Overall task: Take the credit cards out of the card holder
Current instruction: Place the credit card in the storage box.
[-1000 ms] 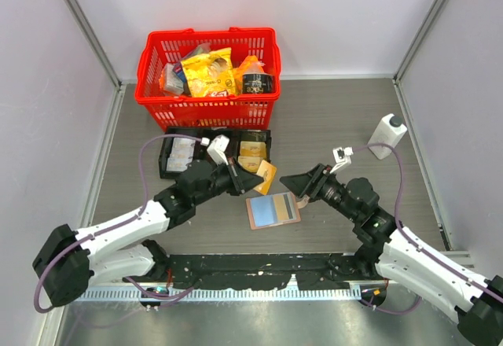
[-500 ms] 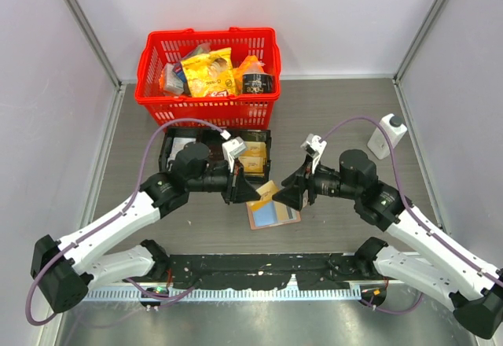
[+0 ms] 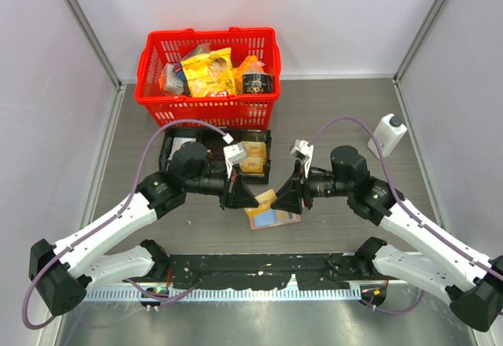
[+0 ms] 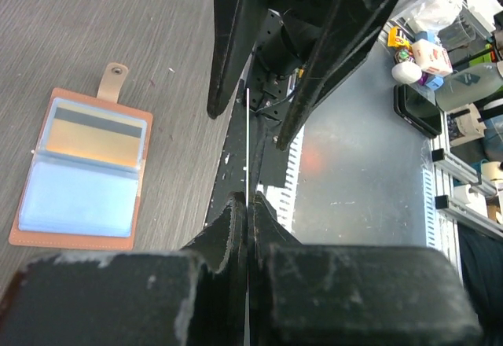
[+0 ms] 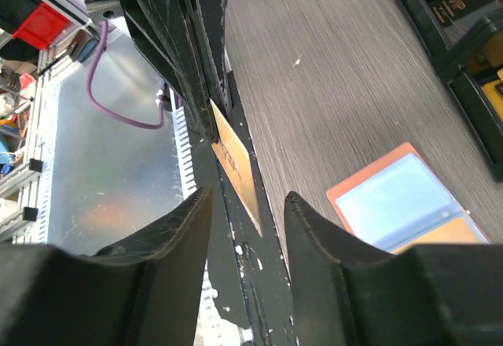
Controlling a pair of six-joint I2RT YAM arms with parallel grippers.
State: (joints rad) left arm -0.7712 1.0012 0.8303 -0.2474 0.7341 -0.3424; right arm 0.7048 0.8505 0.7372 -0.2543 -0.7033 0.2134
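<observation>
My left gripper (image 3: 250, 196) was clamped on one gold card (image 5: 236, 169), held off the table (image 3: 354, 118). My right gripper (image 3: 284, 198) faced it, jaws apart. The card holder (image 4: 82, 169) lay open below, a second card (image 4: 98, 135) in its pocket. I judged the task partly done.

My left end effector (image 3: 253, 197) and right end effector (image 3: 280, 201) face tip to tip, barring each other at 3 and 9 o'clock. The gold credit card (image 3: 266, 199) pinched in my left fills the gap, and the card holder (image 3: 275, 220) lies at 6 o'clock. At 11 o'clock the black tray (image 3: 164, 156) and red basket (image 3: 208, 112) block the way, while the worktop (image 3: 330, 118) towards 1 o'clock is open up to the white bottle (image 3: 387, 135).
</observation>
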